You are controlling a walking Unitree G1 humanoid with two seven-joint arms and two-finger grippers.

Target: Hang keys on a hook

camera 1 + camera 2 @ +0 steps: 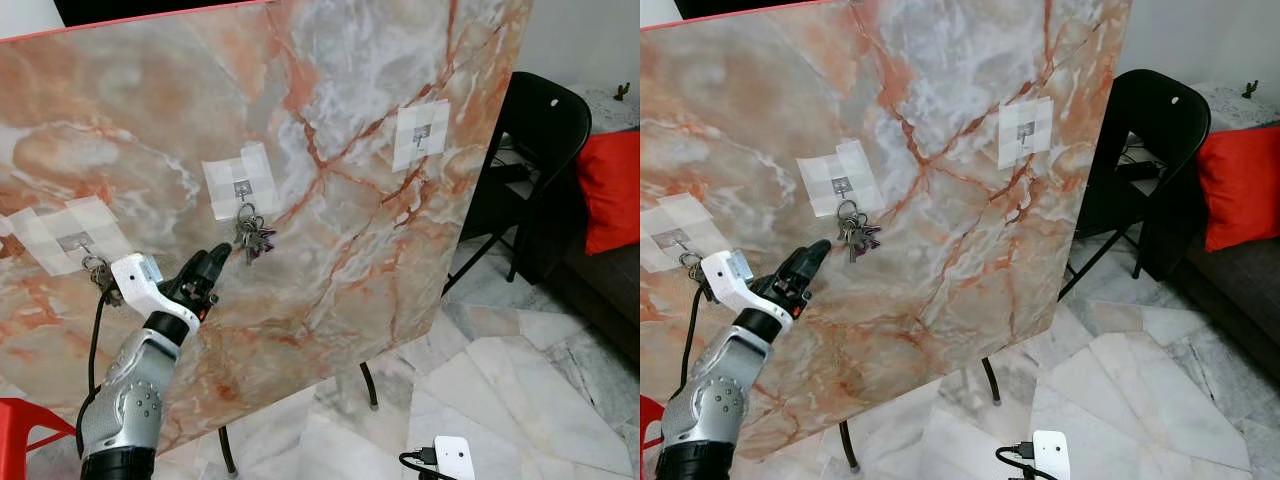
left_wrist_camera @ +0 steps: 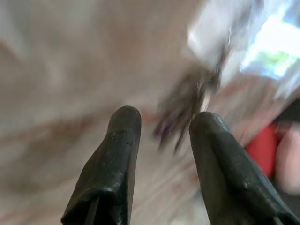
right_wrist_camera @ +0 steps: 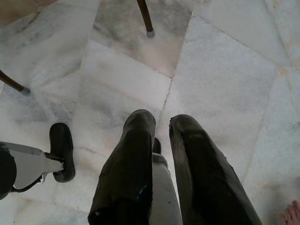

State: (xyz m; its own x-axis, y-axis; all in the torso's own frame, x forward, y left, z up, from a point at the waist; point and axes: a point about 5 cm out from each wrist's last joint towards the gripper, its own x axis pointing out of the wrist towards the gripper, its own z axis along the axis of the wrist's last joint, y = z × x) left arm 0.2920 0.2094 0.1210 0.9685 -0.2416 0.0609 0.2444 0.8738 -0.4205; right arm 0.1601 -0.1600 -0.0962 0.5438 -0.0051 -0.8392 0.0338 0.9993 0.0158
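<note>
Raised before the tilted pink-and-orange marbled panel (image 1: 380,250), left gripper (image 1: 216,259) with black fingers a narrow gap apart and nothing between them, tips just below-left of the bunch of metal keys (image 1: 253,238), near but not touching. Keys hanging from the small metal hook (image 1: 243,190) on the middle white adhesive patch (image 1: 240,180) of the panel. Right gripper (image 3: 161,124) pointing down at the pale marble floor (image 3: 225,65) below the panel, fingers slightly parted and holding nothing.
</note>
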